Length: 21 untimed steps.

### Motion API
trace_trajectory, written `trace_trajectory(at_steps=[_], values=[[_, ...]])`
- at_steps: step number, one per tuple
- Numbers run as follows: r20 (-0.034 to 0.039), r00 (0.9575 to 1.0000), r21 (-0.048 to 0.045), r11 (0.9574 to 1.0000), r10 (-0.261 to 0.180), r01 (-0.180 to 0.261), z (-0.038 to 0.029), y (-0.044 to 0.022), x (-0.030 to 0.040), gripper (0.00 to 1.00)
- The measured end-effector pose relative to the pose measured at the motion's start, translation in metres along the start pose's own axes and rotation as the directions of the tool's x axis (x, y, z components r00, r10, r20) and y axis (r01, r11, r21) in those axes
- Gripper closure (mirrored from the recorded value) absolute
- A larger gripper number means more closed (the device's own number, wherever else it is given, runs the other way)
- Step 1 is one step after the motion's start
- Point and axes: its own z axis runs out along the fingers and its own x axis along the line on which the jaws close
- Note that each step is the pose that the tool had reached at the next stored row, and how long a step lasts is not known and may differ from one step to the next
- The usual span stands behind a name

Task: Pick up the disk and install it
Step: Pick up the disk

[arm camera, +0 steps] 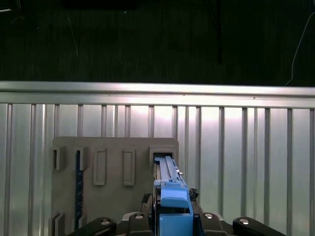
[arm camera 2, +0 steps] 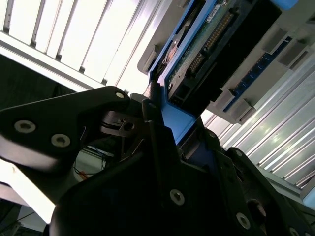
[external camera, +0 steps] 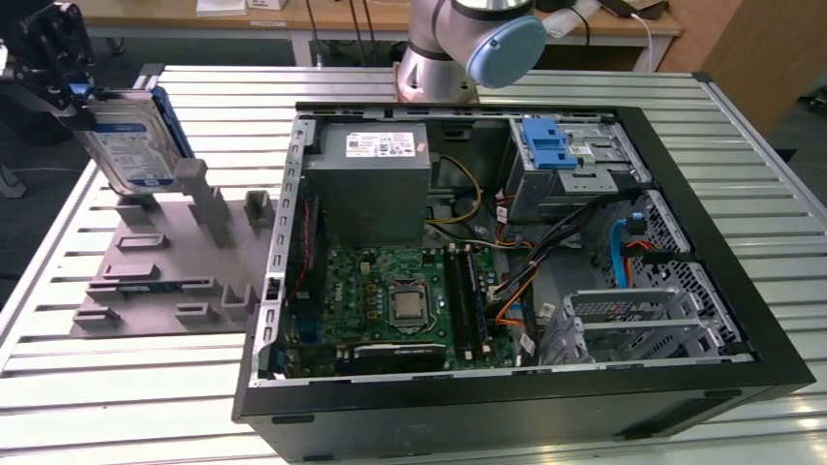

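claw (external camera: 80, 92): black, clamped on disk (external camera: 130, 145) | disk: flat silver rectangle, blue-railed

Robotics lab workstation: slatted aluminium table (external camera: 130, 387), robot arm base (external camera: 446, 48) at 12 o'clock, opened computer case (external camera: 517, 426) centre, wooden desks (external camera: 336, 19) beyond.

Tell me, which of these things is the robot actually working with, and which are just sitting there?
In the job:
the gripper, shut on the disk
the disk, held on edge at the grey rack
the open computer case, probably its destination

Just sitting there:
the power supply box
the motherboard
the cables inside the case
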Motion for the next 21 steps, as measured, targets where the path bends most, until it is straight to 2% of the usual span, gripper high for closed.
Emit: trace_trajectory(at_steps=[21], values=[[0.0001, 1.0000, 0.0001, 1.0000, 0.000, 0.000, -0.0221, 0.0002, -0.0005, 0.64]])
